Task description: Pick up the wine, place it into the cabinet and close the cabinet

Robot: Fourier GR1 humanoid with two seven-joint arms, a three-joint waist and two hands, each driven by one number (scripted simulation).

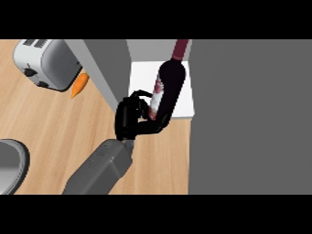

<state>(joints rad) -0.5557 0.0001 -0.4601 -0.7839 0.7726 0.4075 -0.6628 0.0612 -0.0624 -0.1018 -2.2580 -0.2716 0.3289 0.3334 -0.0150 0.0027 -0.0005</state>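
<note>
At the open grey cabinet [253, 114], over its white shelf [145, 77], the black right hand [132, 116] curls its fingers round the dark red-capped wine bottle [170, 84]; a silver toaster [45, 61] sits well left

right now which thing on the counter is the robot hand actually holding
The wine bottle, dark with a red neck, gripped by the robot hand at the cabinet opening. The toaster and orange carrot sit apart, untouched.

Glossy dark glass wine bottle [172, 82]; wood-grain counter [43, 114]; shiny metal toaster [47, 64]; matt grey cabinet [260, 119].
</note>
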